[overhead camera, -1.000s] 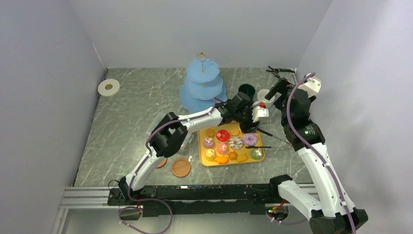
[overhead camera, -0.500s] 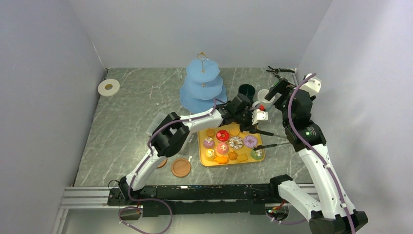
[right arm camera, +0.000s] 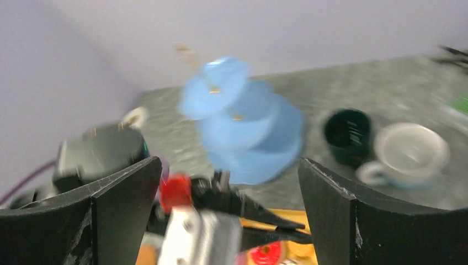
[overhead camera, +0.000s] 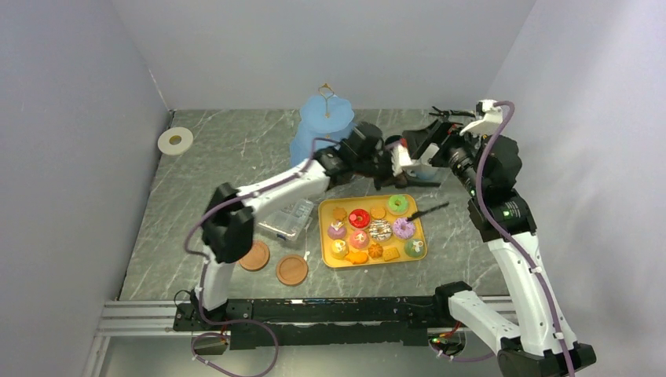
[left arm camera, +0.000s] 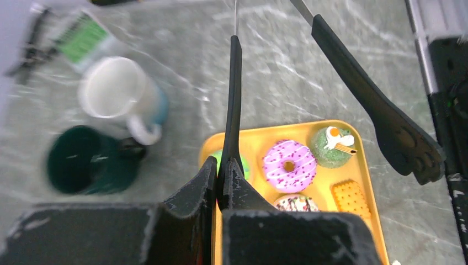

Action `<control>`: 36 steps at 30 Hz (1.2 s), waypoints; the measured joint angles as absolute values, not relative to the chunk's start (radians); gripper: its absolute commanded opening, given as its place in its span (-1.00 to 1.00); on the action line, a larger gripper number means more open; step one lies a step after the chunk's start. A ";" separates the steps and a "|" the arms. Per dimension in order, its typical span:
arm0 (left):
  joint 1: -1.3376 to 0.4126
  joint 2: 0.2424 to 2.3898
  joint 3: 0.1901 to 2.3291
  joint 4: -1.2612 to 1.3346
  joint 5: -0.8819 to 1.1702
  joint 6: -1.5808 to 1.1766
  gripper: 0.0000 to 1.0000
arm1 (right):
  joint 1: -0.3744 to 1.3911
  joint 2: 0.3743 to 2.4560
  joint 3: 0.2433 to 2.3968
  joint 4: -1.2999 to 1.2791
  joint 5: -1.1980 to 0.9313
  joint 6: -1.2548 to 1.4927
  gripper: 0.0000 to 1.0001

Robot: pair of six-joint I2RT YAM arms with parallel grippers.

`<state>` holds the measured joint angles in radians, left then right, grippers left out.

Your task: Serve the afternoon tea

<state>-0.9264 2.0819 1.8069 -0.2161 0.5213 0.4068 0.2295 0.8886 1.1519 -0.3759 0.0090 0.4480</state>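
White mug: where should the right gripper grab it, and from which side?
Pinch the rim of the white mug from above, one finger inside and one outside, on the side away from the green mug. It stands upright with its mouth open, and its handle sits close to the green mug, so that side looks crowded. The right gripper is open.
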 measured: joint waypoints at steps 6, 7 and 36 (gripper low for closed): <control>-0.807 1.784 1.724 -0.260 0.522 0.303 -0.94 | 0.230 0.906 1.220 -0.172 -0.477 0.475 0.99; -0.773 1.736 1.705 -0.257 0.522 0.275 -0.94 | 0.230 0.910 1.220 -0.139 -0.553 0.492 0.99; -0.292 1.331 1.531 -0.155 0.909 -0.392 -0.94 | 0.266 1.293 1.029 1.099 -1.050 1.195 0.99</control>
